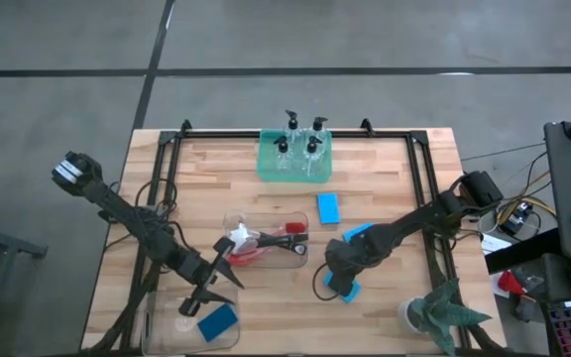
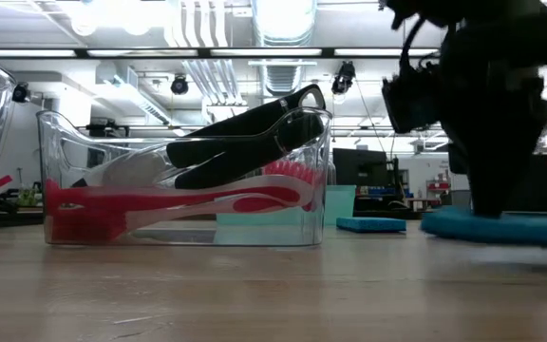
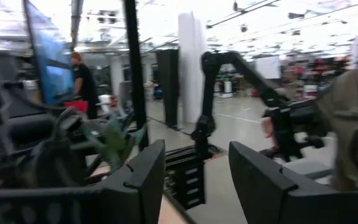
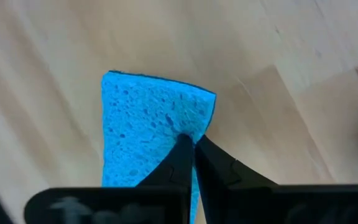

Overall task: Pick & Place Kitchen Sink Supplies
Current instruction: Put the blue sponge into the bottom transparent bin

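Observation:
My right gripper (image 1: pixel 339 281) is shut on a flat blue sponge (image 1: pixel 351 291) on the near right part of the table. Two more blue sponges lie on the wood, one (image 1: pixel 327 207) toward the middle and one (image 1: pixel 360 232) partly under the right arm. A fourth sponge (image 1: pixel 216 322) lies in a clear bin (image 1: pixel 162 332) at the near left. My left gripper (image 1: pixel 209 293) hovers open over that bin and touches nothing. Red, black and white-headed brushes (image 1: pixel 266 241) lie in a clear bin (image 2: pixel 183 180) at mid-table. Pump bottles (image 1: pixel 298 147) stand in the green tray (image 1: pixel 266 169). My right gripper comes at the sponge from above, pointing down. Its two fingertips (image 4: pixel 180 149) are nearly together, pinching the sponge at one edge (image 4: pixel 194 127). In the low view the sponge (image 2: pixel 501 228) sits level close to the table; whether it is lifted clear I cannot tell.
A small green potted plant (image 1: pixel 442 312) stands at the table's near right corner, close to the right arm. A black frame (image 1: pixel 295 132) runs along the far edge and the sides. Bare wood (image 1: pixel 276 312) lies between the two grippers.

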Available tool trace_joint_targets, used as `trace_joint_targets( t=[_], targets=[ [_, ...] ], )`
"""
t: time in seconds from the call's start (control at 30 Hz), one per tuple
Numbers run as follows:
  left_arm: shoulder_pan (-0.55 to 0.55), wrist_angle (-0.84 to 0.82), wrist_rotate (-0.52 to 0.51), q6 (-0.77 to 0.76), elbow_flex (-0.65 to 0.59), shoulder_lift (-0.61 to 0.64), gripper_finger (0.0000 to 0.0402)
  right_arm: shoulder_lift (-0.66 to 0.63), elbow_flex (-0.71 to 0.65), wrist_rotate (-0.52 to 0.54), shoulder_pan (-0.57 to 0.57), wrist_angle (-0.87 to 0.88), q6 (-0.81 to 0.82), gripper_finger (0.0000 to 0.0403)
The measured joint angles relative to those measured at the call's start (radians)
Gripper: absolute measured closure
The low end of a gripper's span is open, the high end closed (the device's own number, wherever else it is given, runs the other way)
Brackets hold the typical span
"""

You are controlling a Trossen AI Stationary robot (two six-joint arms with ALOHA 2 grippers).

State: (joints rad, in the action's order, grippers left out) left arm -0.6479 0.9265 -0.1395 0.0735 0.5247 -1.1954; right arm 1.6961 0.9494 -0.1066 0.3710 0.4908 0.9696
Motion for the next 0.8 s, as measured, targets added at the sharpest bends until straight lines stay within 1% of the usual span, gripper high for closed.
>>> trace_joint_targets(
  t=[0.13,0.3,0.37,0.43,0.53,0.6,0.67,0.73,0.8],
  targets=[
    [0.0,-0.001,-0.084,0.035,-0.005,-0.001,0.0229,-0.029,0.031,-0.003,0.001,-0.002,-0.005,0.0394],
    [0.0,-0.053,-0.199,0.05,-0.006,-0.002,0.0229,-0.076,0.101,-0.003,0.019,-0.008,-0.042,0.0394],
    [0.0,-0.057,-0.237,0.05,-0.006,-0.002,0.0229,-0.092,0.138,0.018,0.027,-0.01,-0.078,0.0394],
    [0.0,-0.062,-0.266,0.05,-0.006,-0.002,0.0229,-0.1,0.181,0.067,0.034,-0.015,-0.123,0.0394],
    [0.0,-0.065,-0.298,0.049,-0.006,-0.002,0.0229,-0.102,0.251,0.164,0.044,-0.012,-0.205,0.0394],
    [0.0,-0.066,-0.318,0.039,-0.006,-0.002,0.0229,-0.101,0.301,0.268,0.05,-0.014,-0.273,0.0394],
    [0.0,-0.068,-0.341,0.038,-0.006,-0.002,0.0229,-0.095,0.348,0.39,0.054,-0.015,-0.344,0.0394],
    [0.0,-0.068,-0.37,0.037,-0.006,-0.002,0.0229,-0.089,0.385,0.539,0.059,-0.018,-0.409,0.0394],
    [0.0,-0.07,-0.4,0.032,-0.006,-0.002,0.0229,-0.08,0.41,0.677,0.065,-0.069,-0.479,0.0394]
  ],
)
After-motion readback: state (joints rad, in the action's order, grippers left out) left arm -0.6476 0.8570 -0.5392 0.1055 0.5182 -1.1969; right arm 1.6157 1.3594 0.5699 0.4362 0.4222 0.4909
